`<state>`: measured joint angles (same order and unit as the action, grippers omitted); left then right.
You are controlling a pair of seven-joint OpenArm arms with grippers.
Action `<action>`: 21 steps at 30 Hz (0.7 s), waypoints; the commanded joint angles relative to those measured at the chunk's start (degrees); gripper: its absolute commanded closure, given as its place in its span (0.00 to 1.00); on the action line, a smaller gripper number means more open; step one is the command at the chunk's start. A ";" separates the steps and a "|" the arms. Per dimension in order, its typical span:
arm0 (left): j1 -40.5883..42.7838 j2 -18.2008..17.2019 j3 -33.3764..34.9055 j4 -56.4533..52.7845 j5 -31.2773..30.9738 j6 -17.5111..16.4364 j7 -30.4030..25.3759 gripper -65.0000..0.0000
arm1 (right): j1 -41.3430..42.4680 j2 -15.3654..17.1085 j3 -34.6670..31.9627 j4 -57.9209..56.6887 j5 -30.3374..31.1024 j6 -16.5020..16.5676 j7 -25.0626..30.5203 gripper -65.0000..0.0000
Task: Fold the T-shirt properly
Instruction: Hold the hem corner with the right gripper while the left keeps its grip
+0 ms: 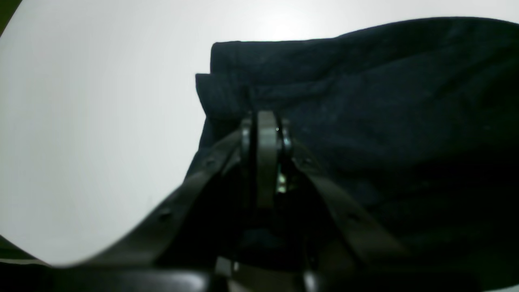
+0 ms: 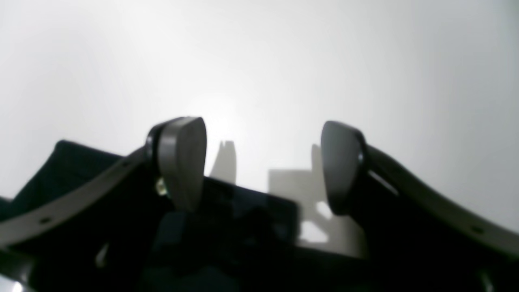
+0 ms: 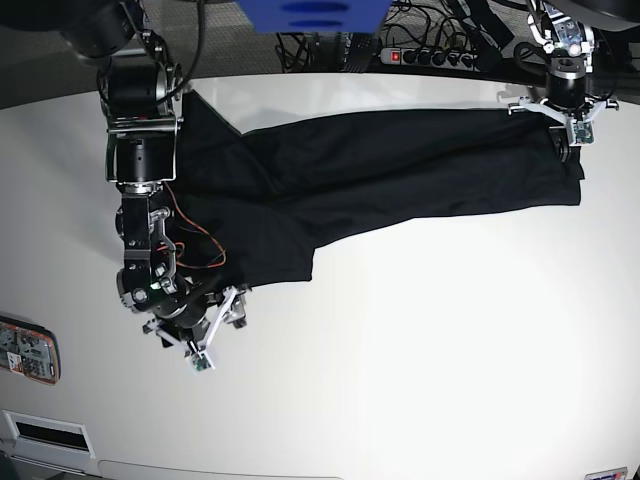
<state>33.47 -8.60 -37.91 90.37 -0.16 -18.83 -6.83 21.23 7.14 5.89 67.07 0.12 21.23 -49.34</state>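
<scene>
The black T-shirt lies stretched across the white table, from the far left to the far right. My left gripper is at the shirt's far right end. In the left wrist view its fingers are pressed together, shut on a fold of the T-shirt. My right gripper hovers at the shirt's lower left corner, near the front left of the table. Its fingers stand wide open with nothing between them, over an edge of the dark cloth.
A small device lies at the table's left edge. A power strip and cables run behind the far edge, beside a blue object. The right arm's upright column stands over the shirt's left end.
</scene>
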 commanded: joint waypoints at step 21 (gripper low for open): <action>0.15 -0.59 -0.20 1.02 -0.67 0.32 -1.21 0.96 | -0.35 1.08 6.55 -2.85 -0.16 -0.09 3.58 0.35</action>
<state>33.47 -8.56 -37.91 90.37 -0.16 -18.83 -6.83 19.70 7.33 12.10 63.26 -0.27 21.50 -46.59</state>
